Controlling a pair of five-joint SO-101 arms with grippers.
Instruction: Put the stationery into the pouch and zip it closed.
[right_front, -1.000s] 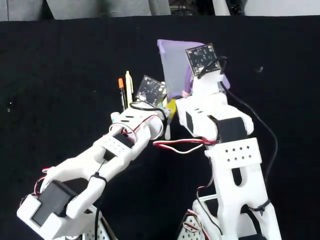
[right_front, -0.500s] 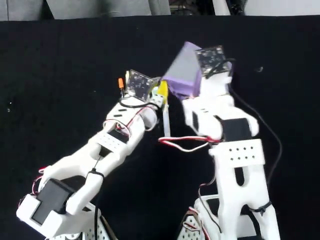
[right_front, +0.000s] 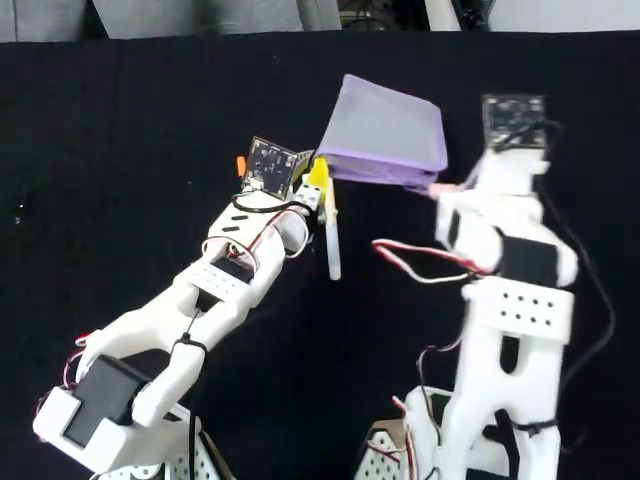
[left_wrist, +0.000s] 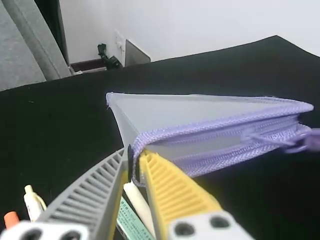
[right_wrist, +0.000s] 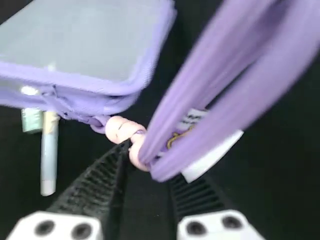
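We had the purple pouch (right_front: 385, 135) up off the black table (right_front: 120, 150), slung between the two arms. Our left gripper (left_wrist: 133, 159), with one grey jaw and one yellow, was pressed together on the pouch corner where the zip (left_wrist: 215, 131) ends. Our right gripper (right_wrist: 147, 161) was pinched on the pouch's purple strap (right_wrist: 235, 65) at the opposite end, with a pink bead (right_wrist: 120, 129) right against one fingertip. None of the stationery we could see was inside: a white pen (right_front: 333, 250) lay on the table below the pouch, and an orange-tipped pen (right_front: 241, 165) lay just beyond the left wrist.

The zip looked open along the stretch next to the left gripper, so we judged the step in hand to be opening it further. To do that well, we wanted the left gripper to act purely as an anchor and the pull to run straight along the teeth, with the pouch taut and untwisted. The left pinch sat on very little fabric, so a slow, even draw seemed safer than a tug. We could not tell whether the strap was tied to the slider or to the pouch body — if the latter, pulling would only stretch the fabric, and the right gripper would need a fresh hold on the slider tab.
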